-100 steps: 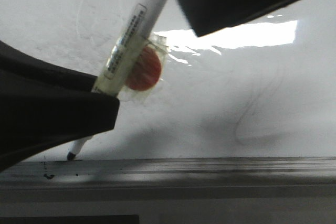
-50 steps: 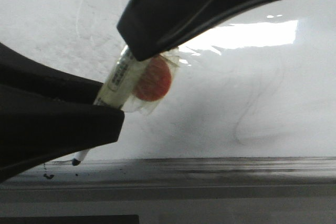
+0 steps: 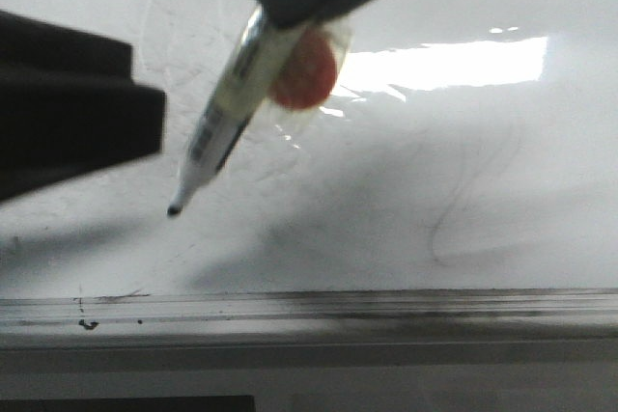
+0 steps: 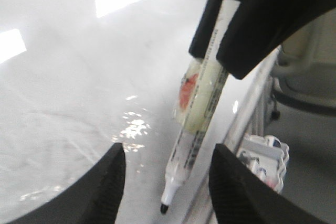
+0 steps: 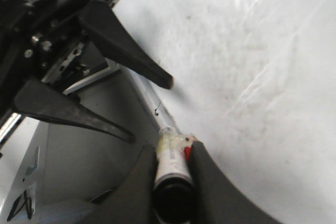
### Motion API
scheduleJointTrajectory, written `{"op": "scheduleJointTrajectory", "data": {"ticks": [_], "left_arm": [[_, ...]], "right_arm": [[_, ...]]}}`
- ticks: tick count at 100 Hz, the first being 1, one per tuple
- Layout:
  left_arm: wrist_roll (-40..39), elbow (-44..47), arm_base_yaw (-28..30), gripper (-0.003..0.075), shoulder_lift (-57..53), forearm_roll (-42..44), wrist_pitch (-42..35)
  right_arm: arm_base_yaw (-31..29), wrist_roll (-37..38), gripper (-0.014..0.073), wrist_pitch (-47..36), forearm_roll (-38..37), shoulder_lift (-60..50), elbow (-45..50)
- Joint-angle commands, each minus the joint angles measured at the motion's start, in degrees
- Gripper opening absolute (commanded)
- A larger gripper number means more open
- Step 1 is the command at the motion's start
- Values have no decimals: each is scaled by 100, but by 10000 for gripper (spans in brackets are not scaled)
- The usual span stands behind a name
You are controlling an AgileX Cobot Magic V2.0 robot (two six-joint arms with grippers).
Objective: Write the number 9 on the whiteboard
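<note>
Now our right fingers [image 3: 290, 7] pinch a white marker [image 3: 220, 127], holding it tilted with its black tip [image 3: 174, 209] pointing down and to the left, above the whiteboard [image 3: 463, 161]; whether the tip touches the board we cannot tell. A red round piece [image 3: 304, 74] is taped to the marker's barrel just below our grip. Our left fingers [image 5: 126, 108] are spread wide and hold nothing, off to the left of the marker. The whiteboard fills the scene, glossy with glare and faint grey smears, including a squiggle [image 3: 463, 219] at the right. Its grey metal ledge [image 3: 386, 320] runs along the near edge. We see no number 9 on the board.
</note>
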Motion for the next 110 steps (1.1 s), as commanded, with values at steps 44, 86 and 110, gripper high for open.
{"op": "scheduleJointTrajectory", "data": {"ticks": [44, 86, 110], "left_arm": [[2112, -156, 812, 347, -2231, -2705, 740], [2112, -156, 812, 347, -2231, -2705, 839], [2112, -156, 812, 347, -2231, -2705, 969]], "right_arm": [[-1430, 265, -62, -22, -62, 311, -1347], [-1276, 378, -59, 786, -421, 1085, -1800], [-1383, 578, -59, 840, -930, 847, -2117]]}}
